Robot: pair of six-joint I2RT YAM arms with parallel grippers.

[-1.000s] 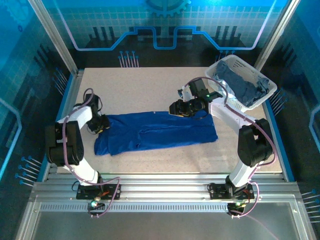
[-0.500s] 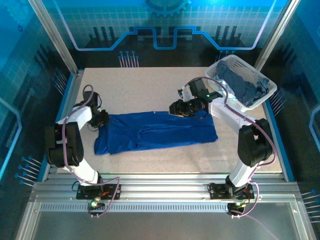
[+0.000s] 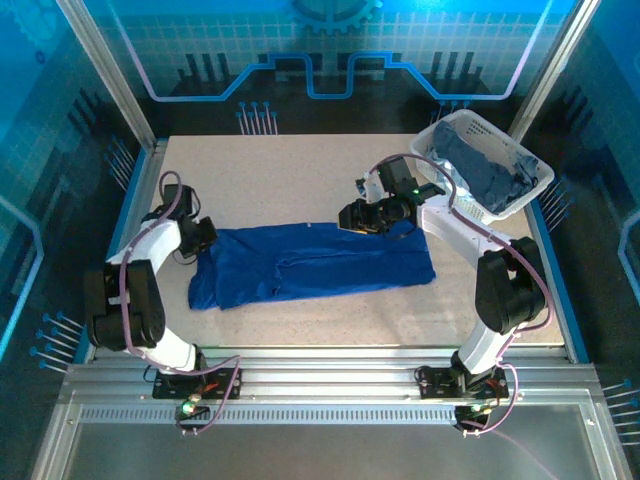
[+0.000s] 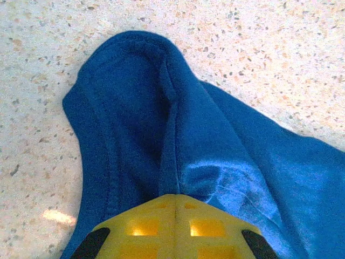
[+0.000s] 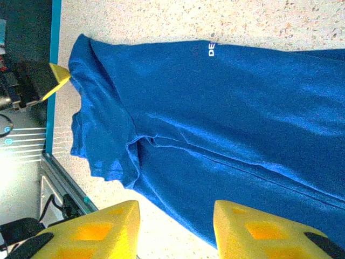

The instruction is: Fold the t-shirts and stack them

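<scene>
Lettering on the royal blue t-shirt (image 3: 310,265) is hard to make out: the right wrist view catches small white letters (image 5: 211,49) near one edge, too few to read as a word. The shirt lies as a long, creased band across the middle of the bench (image 3: 300,170). The left claw (image 4: 175,216) is closed, pinching the shirt's left end into a raised ridge. The right claw (image 5: 173,210) hangs open over the shirt's far edge. Grey-blue t-shirts (image 3: 485,172) sit heaped in the white basket (image 3: 520,205) at the far right corner.

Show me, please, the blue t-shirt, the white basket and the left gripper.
blue t-shirt (image 3: 330,265), top view, middle of the cloth.
white basket (image 3: 512,142), top view, far right rim.
left gripper (image 4: 175,202), left wrist view, between the closed fingertips.
</scene>
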